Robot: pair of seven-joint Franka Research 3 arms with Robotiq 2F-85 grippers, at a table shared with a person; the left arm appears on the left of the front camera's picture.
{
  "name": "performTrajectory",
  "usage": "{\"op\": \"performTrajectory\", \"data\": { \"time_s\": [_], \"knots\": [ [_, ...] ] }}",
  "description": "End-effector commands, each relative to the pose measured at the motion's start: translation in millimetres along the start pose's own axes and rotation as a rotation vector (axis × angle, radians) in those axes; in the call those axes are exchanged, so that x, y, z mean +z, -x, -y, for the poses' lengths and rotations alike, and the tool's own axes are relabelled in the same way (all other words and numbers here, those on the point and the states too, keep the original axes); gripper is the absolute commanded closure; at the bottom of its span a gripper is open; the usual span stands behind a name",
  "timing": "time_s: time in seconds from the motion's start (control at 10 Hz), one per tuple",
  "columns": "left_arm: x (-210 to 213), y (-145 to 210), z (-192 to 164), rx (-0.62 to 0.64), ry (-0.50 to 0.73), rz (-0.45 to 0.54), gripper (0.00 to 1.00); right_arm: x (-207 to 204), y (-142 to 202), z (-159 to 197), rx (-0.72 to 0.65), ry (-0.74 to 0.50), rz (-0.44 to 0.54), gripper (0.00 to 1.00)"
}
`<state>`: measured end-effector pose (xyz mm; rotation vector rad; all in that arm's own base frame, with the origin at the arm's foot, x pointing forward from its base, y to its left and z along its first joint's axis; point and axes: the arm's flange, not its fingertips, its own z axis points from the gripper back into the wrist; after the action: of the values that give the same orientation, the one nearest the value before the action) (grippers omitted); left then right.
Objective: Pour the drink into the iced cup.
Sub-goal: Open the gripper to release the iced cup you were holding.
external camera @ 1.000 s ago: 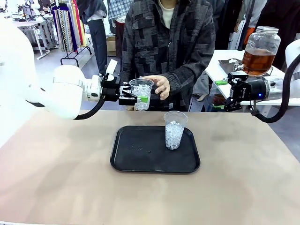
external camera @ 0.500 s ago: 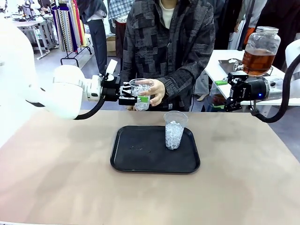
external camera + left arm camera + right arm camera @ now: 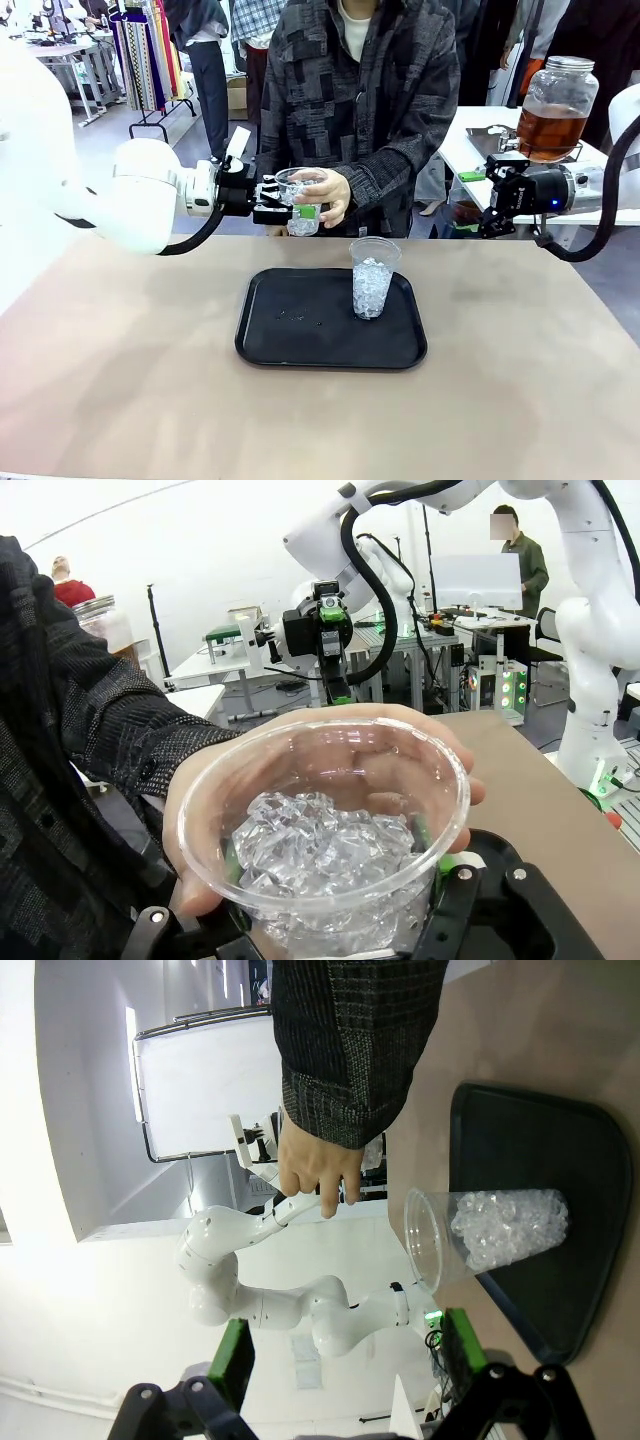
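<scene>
The person's hand [image 3: 330,196] has closed around the clear plastic ice cup [image 3: 300,188] pinched in my left gripper [image 3: 295,212], beyond the black rectangular tray [image 3: 270,340]; handover judged pending. My right gripper [image 3: 487,197] is spread, empty. The amber drink [image 3: 548,128] sits in the lidded glass dispenser jar [image 3: 556,92], far right of the tray.

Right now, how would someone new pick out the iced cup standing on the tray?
Find the black tray mid-table. On its right half stands a clear plastic cup of ice. Unlike the other iced cup, nothing holds it.

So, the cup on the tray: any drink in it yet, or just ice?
Just ice. The cup on the tray holds clear ice, no amber liquid; the drink is in the jar.
</scene>
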<state>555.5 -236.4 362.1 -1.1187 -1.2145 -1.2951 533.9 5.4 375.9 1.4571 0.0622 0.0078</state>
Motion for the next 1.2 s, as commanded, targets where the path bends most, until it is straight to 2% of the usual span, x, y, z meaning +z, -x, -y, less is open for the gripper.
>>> {"op": "performTrajectory", "data": {
  "time_s": [0.0,0.8,0.9,1.1],
  "knots": [
    [-3,-4,1,-0.012,0.003,0.004,0.2,0,0,-1,0.003,0.004,0.006,0.0],
    [-3,-4,1,-0.012,0.003,0.004,0.2,0,0,-1,0.003,0.004,0.006,0.0],
    [0,-1,0,-0.001,0.0,0.001,0.01,0,0,-1,0.003,0.004,0.006,0.0],
    [17,8,0,0.027,-0.015,0.007,0.0,0,0,-1,0.003,0.004,0.006,0.0]
  ]
}}
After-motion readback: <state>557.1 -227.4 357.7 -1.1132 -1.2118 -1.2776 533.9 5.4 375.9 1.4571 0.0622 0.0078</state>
